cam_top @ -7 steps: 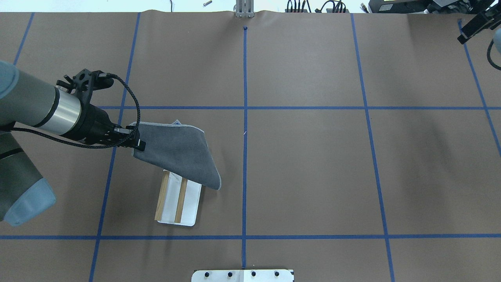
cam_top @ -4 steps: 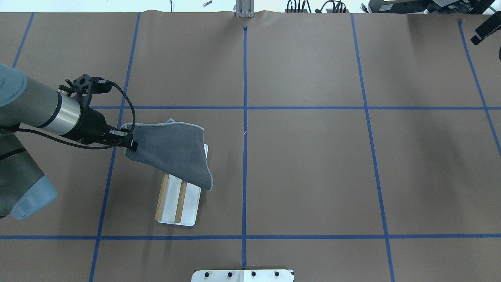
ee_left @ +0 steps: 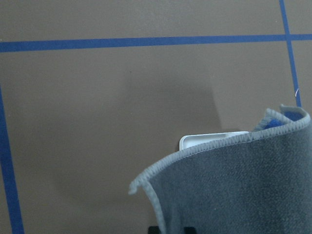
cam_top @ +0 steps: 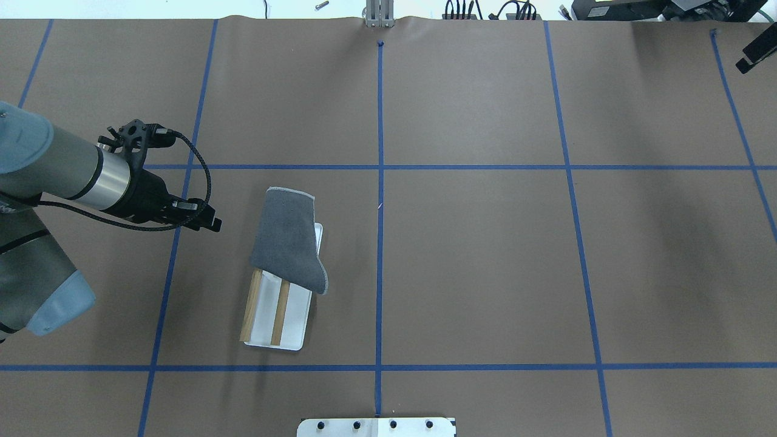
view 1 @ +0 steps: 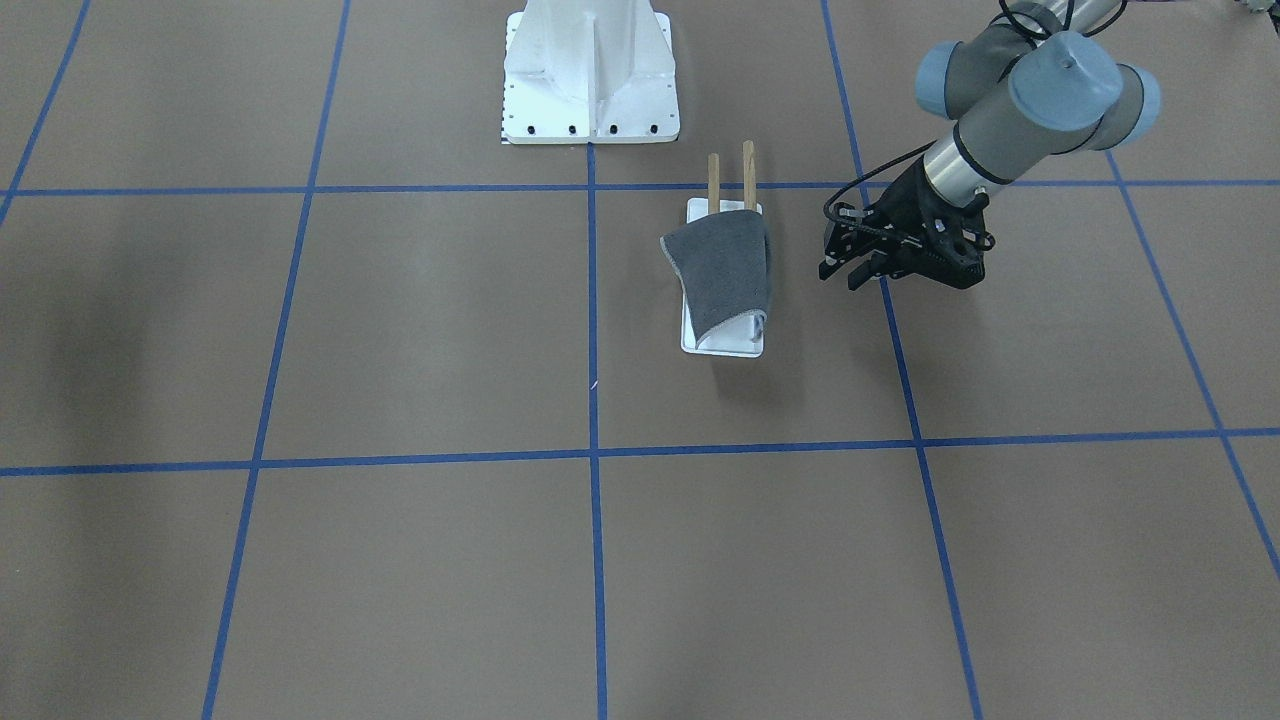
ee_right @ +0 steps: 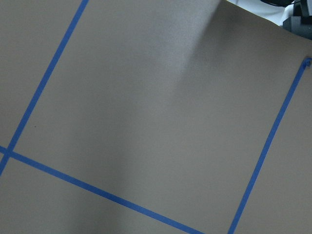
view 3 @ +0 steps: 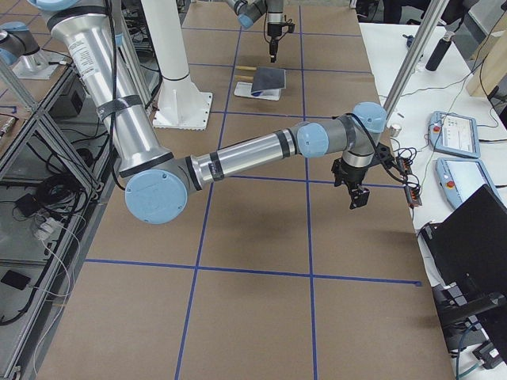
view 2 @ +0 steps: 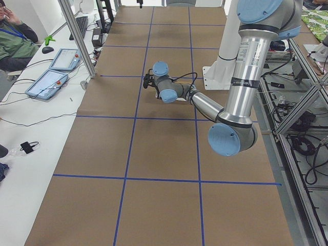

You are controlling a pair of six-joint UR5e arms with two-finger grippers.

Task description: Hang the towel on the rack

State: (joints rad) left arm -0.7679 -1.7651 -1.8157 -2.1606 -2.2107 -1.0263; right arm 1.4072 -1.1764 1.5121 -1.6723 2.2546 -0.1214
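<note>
Change: we released the towel point(cam_top: 285, 240); left gripper point(cam_top: 212, 224) now clear of it, fingers spread.
Towel: draped askew over one end of the rack point(cam_top: 296, 318).
Right gripper point(cam_top: 756, 54): we cannot tell its state.
Risk: uneven overhang may drag it off.

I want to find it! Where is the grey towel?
In the overhead view the towel is draped over the far end of the rack, left of the middle blue line, with the left tool beside it, not touching.
</note>
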